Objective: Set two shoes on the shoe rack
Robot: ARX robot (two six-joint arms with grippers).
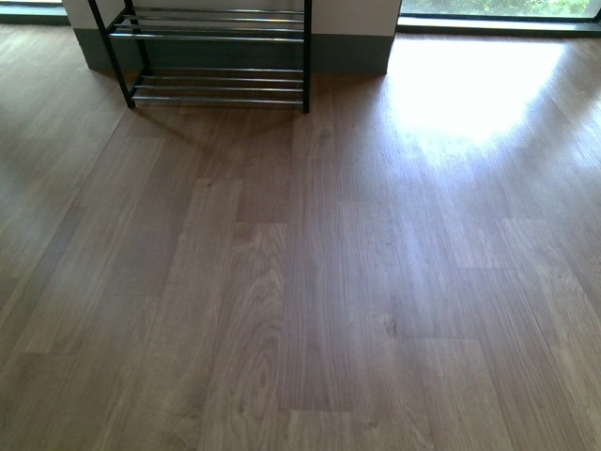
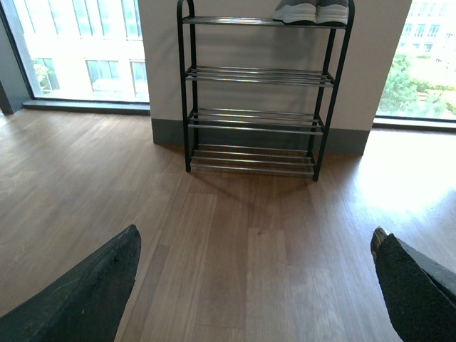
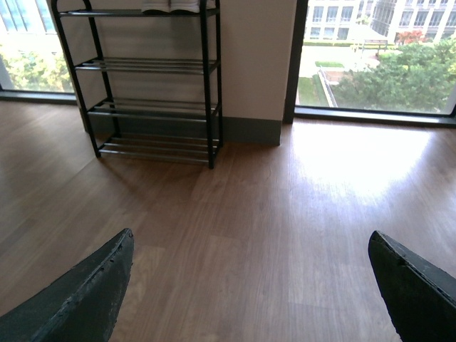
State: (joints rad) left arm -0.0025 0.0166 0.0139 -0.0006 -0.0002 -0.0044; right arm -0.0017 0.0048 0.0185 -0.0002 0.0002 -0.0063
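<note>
The shoe rack (image 2: 256,92) stands against the wall, black side frames with chrome rods; its lower tiers hold nothing. In the left wrist view, two grey shoes (image 2: 312,11) with white soles sit side by side on its top tier, cut off by the frame edge. Only their white soles (image 3: 171,6) show in the right wrist view, on the top tier of the rack (image 3: 146,85). The front view catches just the rack's lower tiers (image 1: 218,56). My left gripper (image 2: 256,246) and right gripper (image 3: 249,246) are both open over bare floor, well short of the rack.
Wood-plank floor (image 1: 310,282) stretches from me to the rack. Floor-length windows (image 3: 377,57) flank the wall section behind the rack, and a bright sun patch (image 1: 479,85) lies on the floor at the right.
</note>
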